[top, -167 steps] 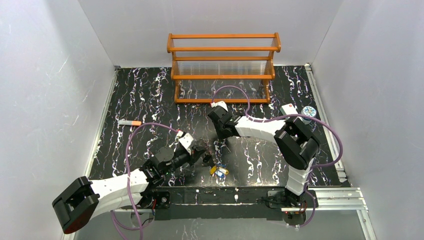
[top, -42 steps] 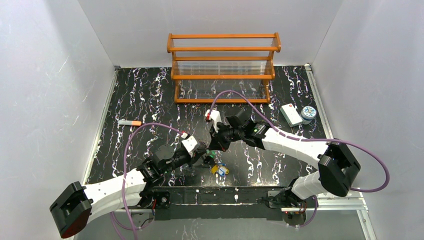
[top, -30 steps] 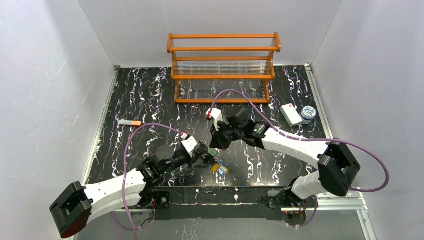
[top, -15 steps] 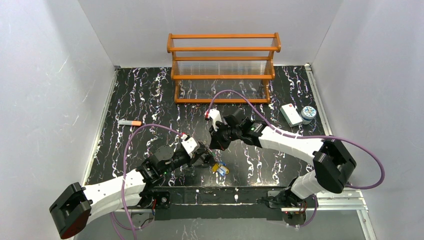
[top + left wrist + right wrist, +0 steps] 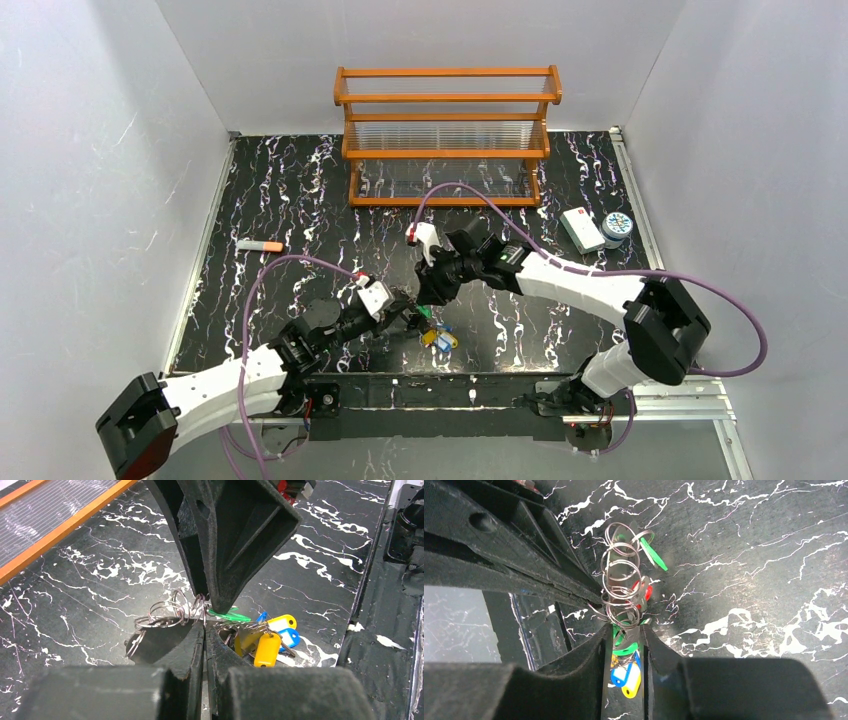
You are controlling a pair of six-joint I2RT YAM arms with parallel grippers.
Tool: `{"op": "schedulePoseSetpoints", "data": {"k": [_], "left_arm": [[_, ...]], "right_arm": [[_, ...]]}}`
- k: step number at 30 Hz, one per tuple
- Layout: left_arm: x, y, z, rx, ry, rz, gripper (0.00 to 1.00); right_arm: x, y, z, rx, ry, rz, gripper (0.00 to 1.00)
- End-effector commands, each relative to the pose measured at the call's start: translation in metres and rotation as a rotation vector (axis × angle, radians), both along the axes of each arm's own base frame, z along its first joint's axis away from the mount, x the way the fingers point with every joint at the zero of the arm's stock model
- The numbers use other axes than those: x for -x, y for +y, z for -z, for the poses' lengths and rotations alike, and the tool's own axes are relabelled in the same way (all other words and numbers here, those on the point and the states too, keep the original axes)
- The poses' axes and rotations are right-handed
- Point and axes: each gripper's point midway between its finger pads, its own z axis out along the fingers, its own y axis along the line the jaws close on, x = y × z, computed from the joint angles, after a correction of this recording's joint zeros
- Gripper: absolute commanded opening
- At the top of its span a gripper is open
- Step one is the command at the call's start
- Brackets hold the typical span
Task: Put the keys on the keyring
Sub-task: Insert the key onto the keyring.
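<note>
The keys point(image 5: 268, 647), a bunch with yellow, blue, green and red plastic heads, sit low at the front centre of the black marbled table point(image 5: 300, 200), just beside the tips of both arms. Their silver shafts run toward the keyring point(image 5: 167, 614), a tangle of thin silver wire loops raised just above the bunch. One green head lies against the loops, and the yellow and blue heads are a little farther out toward the near edge. Whether the bunch rests on the tabletop or hangs just clear of it cannot be told.

The left gripper point(image 5: 205, 630) comes in from the near left with its jaws clenched tight, the tips pinching the wire of the keyring. The right gripper point(image 5: 625, 632) reaches in from the far right and meets it nose to nose at the loops. Its jaws stand a little apart, with a green plastic head and a strand of wire in the narrow gap; whether its pads press on them cannot be told.

Farther off, an orange-tipped grey stick point(image 5: 259, 245) lies well to the left. A wooden rack point(image 5: 447, 135) stands at the back wall, and a white box point(image 5: 581, 229) sits just beside a round patterned tin point(image 5: 619, 224) at the right.
</note>
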Motion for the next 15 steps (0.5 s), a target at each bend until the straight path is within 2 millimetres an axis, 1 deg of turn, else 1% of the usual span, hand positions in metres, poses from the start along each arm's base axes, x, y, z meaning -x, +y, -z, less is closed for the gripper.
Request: {"op": "schedulePoseSetpoints", "data": {"k": [1,4,8,12,15], "left_arm": [[0.005,-0.003,-0.014,0.037,-0.068,0.038,0.0],[0.005,-0.001,-0.016,0.038,-0.088,0.043,0.0],[0.008,-0.002,-0.018,0.043,-0.112,0.062,0.0],[0.01,-0.004,-0.021,0.061,-0.125,0.076,0.0],[0.01,-0.005,-0.02,0.065,-0.118,0.08,0.0]], "right_arm": [[0.002,0.003,-0.024,-0.087,-0.087,-0.053,0.36],[0.001,0.001,-0.034,-0.129,-0.127,-0.035,0.37],[-0.002,-0.006,-0.038,-0.163,-0.19,-0.007,0.36],[0.003,-0.011,-0.047,-0.229,-0.265,-0.038,0.36],[0.002,-0.015,-0.054,-0.279,-0.331,-0.023,0.36]]}}
